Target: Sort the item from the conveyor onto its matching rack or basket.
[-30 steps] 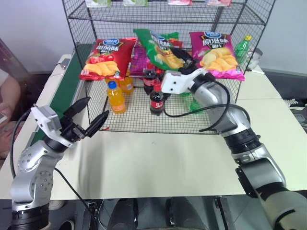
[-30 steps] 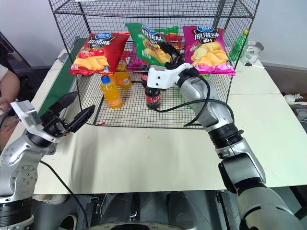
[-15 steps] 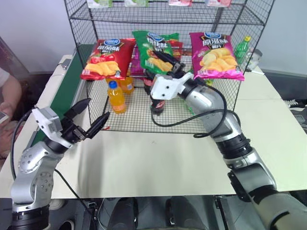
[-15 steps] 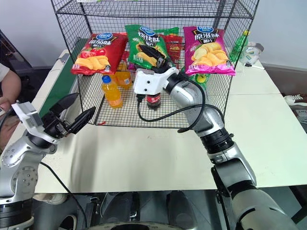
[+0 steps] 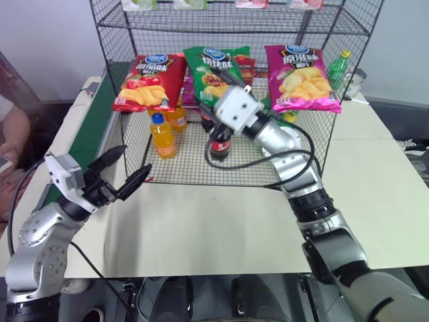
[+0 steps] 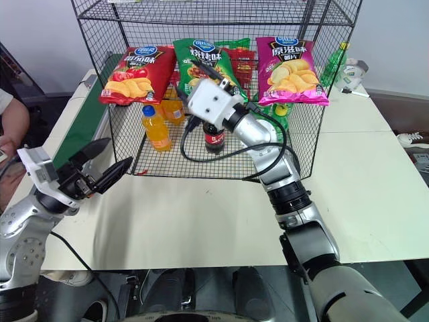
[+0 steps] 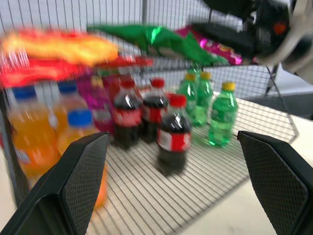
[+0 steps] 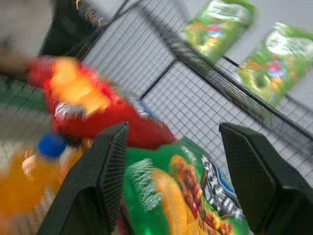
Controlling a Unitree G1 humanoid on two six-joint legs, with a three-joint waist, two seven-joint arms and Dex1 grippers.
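The right gripper (image 6: 208, 69) reaches up into the rack (image 6: 100, 30), fingers (image 8: 244, 171) part open at the green crisp bag (image 6: 201, 64) between red and magenta bags. The left gripper (image 5: 127, 171) hovers low over the surface (image 5: 201, 228), fingers spread, released.

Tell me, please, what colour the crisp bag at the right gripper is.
Glossy green crisp bag, clearest in the right eye view.

Pale beige surface (image 5: 221, 228) before me carries tall black wire-grid rack (image 5: 268, 171); long dark green conveyor (image 5: 94, 131) along left edge.
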